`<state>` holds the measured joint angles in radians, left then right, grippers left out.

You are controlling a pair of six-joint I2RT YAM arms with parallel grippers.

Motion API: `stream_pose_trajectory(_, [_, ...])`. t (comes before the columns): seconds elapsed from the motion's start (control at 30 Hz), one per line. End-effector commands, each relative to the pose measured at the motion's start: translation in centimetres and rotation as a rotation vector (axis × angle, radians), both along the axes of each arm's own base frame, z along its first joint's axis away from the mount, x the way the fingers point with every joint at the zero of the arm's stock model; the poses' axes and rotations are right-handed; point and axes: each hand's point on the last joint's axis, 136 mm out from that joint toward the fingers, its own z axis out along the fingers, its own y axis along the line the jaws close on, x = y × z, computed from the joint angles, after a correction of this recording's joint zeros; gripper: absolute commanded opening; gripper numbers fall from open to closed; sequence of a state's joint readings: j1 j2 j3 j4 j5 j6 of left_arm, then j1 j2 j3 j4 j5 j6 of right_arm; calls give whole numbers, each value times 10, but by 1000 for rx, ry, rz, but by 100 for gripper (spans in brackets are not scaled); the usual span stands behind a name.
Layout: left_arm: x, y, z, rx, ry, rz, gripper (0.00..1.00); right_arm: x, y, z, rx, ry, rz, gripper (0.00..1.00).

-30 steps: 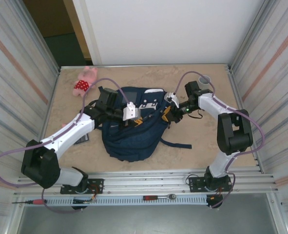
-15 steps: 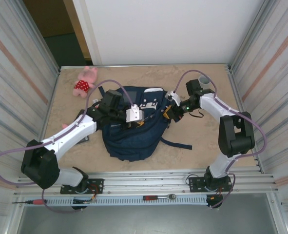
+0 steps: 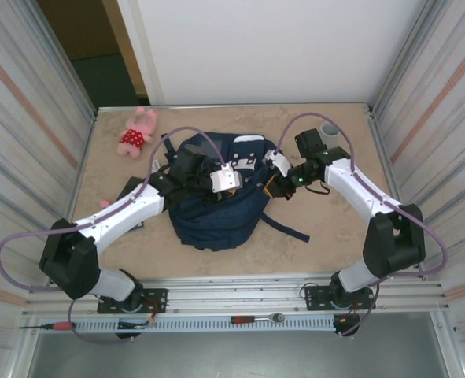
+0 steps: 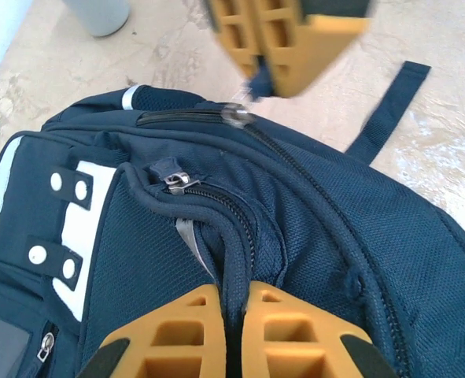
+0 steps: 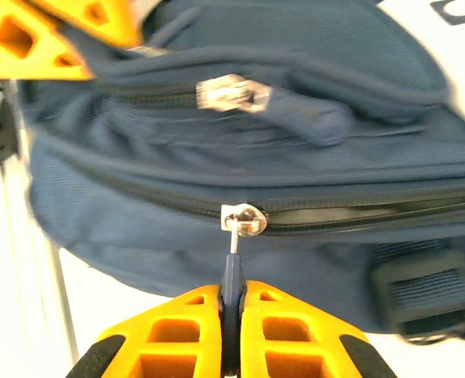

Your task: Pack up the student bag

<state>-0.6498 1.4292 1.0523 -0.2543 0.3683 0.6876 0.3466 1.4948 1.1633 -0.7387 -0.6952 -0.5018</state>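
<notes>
Near edge of beige marbled table (image 3: 334,236): arm bases only. Just beyond, loose dark strap (image 3: 289,231) trailing off the bag's near-right side.

Table centre: large navy blue fabric backpack (image 3: 216,216) with white stripes, slumped flat, top end toward the far edge.

Over the bag's upper part, from the left: left gripper (image 4: 232,319), clamped fully on a raised fold of bag fabric next to a zip line. Opposite, from the right: right gripper (image 5: 230,307), closed tight on the dark blue zipper pull tab (image 5: 232,276), which hangs from the silver metal slider (image 5: 244,218) on the long main zip. How far that zip is undone: cannot tell.

Handling, as a judgement: soft, floppy, no stiff frame showing. Probably light if unfilled. Coarse weave, grippy rather than slippery, nothing fragile. Likely to bunch and slide on the smooth table when the zip is pulled, so needs anchoring by a fabric fold close to the zip line. Best holds: pull tab for opening, pinched fabric fold for bracing, straps for shifting the whole bag.

Far-left corner: pink plush toy (image 3: 136,130) in red spotted outfit, apart from the bag. Far-right corner: grey cup (image 3: 329,128), upright, well apart.
</notes>
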Motion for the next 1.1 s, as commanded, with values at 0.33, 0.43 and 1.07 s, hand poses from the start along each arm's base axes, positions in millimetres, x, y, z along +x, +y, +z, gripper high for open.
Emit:
stream_pose_trajectory(0.33, [20, -21, 17, -55, -14, 137, 0, -22, 18, -4, 68, 38, -243, 7])
stream_pose_trajectory(0.43, [12, -29, 20, -72, -10, 104, 0, -11, 21, -7, 74, 24, -267, 12])
stream_pose_trajectory(1.07, [32, -36, 26, -184, 99, 376, 0, -28, 24, 10, 140, 64, -291, 0])
